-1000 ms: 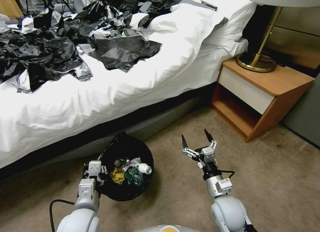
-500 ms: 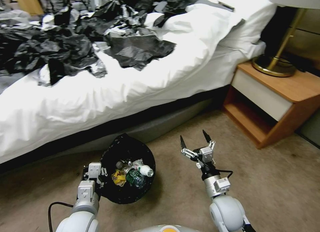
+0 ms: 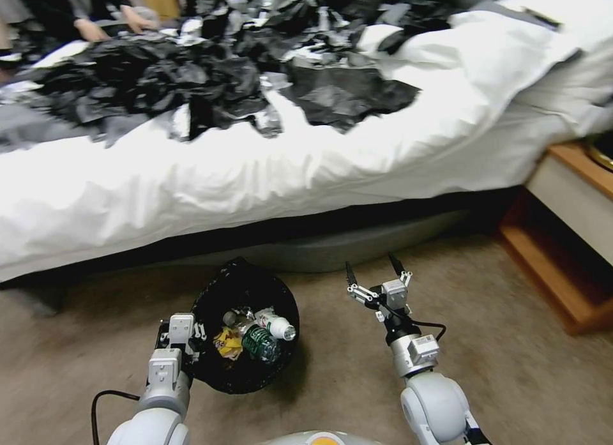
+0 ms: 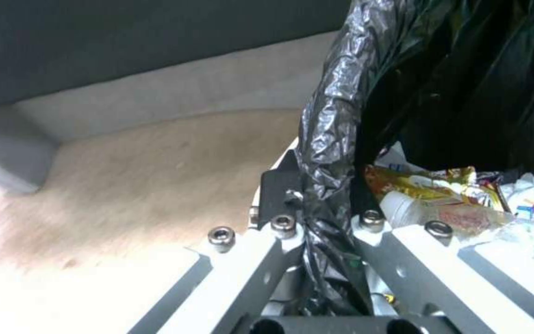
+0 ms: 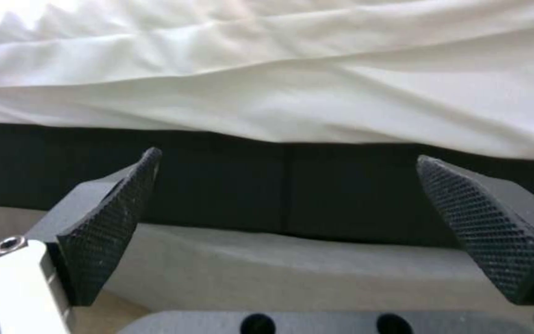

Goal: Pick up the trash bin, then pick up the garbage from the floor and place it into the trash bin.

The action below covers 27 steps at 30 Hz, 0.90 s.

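Left gripper [image 3: 191, 339] clamps trash bin [image 3: 217, 375] rim; right gripper [image 3: 372, 270] apart, spread.

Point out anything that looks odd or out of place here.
Crumpled black plastic bags are heaped across the white bed, an odd place for them. The trash bin, gripped at its rim by the left gripper, holds bottles and wrappers.

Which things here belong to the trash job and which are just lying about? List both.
Job: trash bin, its rim clamped by the left gripper; garbage inside it; right gripper, open, empty, above the carpet.

Lying about: bed, black bags on it, nightstand.
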Available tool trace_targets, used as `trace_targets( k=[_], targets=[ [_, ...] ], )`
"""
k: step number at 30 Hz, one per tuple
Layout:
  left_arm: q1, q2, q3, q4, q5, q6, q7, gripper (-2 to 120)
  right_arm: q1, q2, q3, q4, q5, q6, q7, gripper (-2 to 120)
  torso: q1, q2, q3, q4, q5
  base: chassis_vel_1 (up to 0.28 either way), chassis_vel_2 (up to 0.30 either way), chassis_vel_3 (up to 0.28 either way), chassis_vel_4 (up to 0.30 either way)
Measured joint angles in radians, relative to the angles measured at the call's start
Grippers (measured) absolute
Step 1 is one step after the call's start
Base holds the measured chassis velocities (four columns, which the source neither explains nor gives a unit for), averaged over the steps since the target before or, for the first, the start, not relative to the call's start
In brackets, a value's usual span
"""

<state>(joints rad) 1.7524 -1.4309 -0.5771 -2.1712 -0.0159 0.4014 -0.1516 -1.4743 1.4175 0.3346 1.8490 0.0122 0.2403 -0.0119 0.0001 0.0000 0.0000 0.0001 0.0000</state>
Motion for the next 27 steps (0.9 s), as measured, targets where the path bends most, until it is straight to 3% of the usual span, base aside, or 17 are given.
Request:
trace_targets(
  k=[27],
  targets=[
    [-0.005,0.011,-0.006,0.001,-0.002,0.0,0.001,0,0.009,-0.01,-0.021,-0.002,-0.005,-0.017,-0.007,100,0.0,0.0,0.0,0.0,-0.0001,0.13,0.125,0.127,0.128]
  ],
)
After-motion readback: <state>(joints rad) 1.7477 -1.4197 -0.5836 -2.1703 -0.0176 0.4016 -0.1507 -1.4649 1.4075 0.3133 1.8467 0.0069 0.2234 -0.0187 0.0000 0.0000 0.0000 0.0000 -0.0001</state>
